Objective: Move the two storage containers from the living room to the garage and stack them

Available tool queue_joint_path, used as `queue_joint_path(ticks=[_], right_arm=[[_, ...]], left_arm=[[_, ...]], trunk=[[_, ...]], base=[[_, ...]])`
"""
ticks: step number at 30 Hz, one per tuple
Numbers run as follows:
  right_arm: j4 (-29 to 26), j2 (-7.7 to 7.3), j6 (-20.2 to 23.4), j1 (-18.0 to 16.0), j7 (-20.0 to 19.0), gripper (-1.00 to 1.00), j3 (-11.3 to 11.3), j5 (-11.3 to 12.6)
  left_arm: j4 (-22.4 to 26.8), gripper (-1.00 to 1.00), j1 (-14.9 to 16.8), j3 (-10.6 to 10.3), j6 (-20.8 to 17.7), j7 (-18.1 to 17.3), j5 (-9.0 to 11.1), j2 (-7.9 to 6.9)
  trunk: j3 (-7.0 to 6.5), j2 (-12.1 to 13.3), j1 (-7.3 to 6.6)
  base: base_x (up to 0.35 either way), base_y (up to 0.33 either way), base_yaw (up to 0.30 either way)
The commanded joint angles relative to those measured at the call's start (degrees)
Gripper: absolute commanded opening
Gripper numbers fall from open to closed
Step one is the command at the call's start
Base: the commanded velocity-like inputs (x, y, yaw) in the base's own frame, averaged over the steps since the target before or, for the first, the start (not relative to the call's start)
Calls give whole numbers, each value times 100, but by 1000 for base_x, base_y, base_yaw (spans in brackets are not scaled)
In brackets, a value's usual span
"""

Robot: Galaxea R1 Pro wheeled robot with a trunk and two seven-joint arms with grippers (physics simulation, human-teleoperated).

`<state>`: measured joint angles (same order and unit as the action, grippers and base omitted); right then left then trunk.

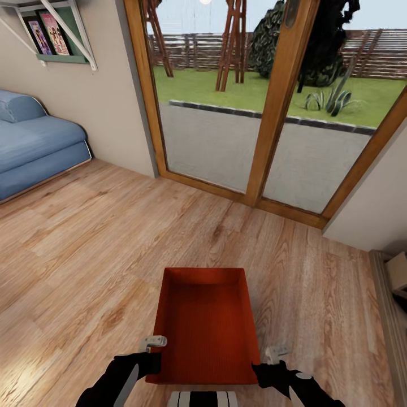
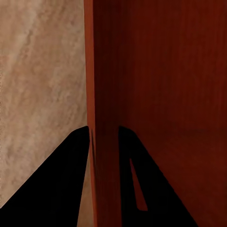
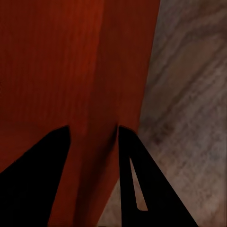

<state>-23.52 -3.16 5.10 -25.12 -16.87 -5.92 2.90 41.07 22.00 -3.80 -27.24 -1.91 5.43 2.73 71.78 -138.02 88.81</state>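
Observation:
One orange-red open-top storage container (image 1: 206, 322) hangs level just above the light wood plank floor (image 1: 85, 254) of the living room, close in front of me. My left gripper (image 1: 154, 351) is shut on its left wall near the near corner, and my right gripper (image 1: 270, 362) is shut on its right wall. In the left wrist view the thin red container wall (image 2: 101, 94) runs between the black fingers of the left gripper (image 2: 104, 142). The right wrist view shows the container wall (image 3: 113, 71) pinched the same way by the right gripper (image 3: 93, 137). The container is empty. The garage is out of view.
A wood-framed sliding glass door (image 1: 271, 113) stands straight ahead, with a garden behind it. A blue sofa (image 1: 34, 147) sits at the left under a wall shelf (image 1: 53, 34). A beige wall (image 1: 373, 203) and a low ledge (image 1: 393, 294) close the right side.

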Motion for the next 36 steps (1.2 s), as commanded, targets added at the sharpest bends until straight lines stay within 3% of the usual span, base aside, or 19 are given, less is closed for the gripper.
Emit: queue_joint_path(ticks=[1,36], right_arm=[[-3,97,43,7,-97,-100,-91,69],[-3,105,43,7,-89,-100,-111,76]], left_arm=[[-6,-100,-3,-5,-52,24,46,7],[-8,-100,-5,-7,-43,24,46,-6]], trunk=[[5,-1,0],[5,-1,0]], base=[[0,0,0],[0,0,0]])
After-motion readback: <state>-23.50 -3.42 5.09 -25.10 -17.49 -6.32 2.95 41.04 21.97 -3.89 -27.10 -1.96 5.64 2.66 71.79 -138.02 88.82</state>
